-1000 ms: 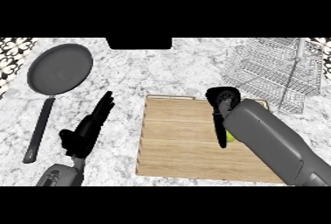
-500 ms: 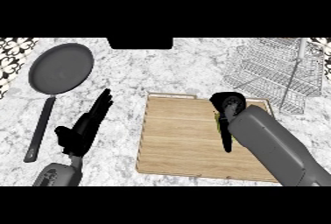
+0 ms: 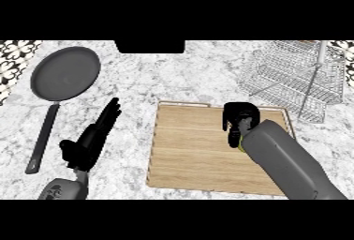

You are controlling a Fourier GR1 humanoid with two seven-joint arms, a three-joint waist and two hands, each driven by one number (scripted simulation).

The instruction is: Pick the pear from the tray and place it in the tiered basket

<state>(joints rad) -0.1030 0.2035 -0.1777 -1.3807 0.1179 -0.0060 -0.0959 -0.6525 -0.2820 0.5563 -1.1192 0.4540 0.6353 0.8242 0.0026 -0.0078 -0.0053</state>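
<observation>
Marble-patterned desk (image 3: 173,75), grey-white veined. Far-left corner: round dark grey frying pan (image 3: 66,73), long black handle running toward the near edge. Just right of the handle, left hand (image 3: 93,140) over bare marble, fingers straight and together, holding nothing. Centre-right: flat rectangular wooden tray (image 3: 194,145), plank grain, low rim. Right hand (image 3: 239,117) over the tray's far-right part, fingers curled down; only a yellow-green sliver of the pear (image 3: 240,146) shows beside the wrist, so grip unclear. Far-right corner: tiered basket (image 3: 297,77), silver wire mesh, stepped shelves, close to the tray.
</observation>
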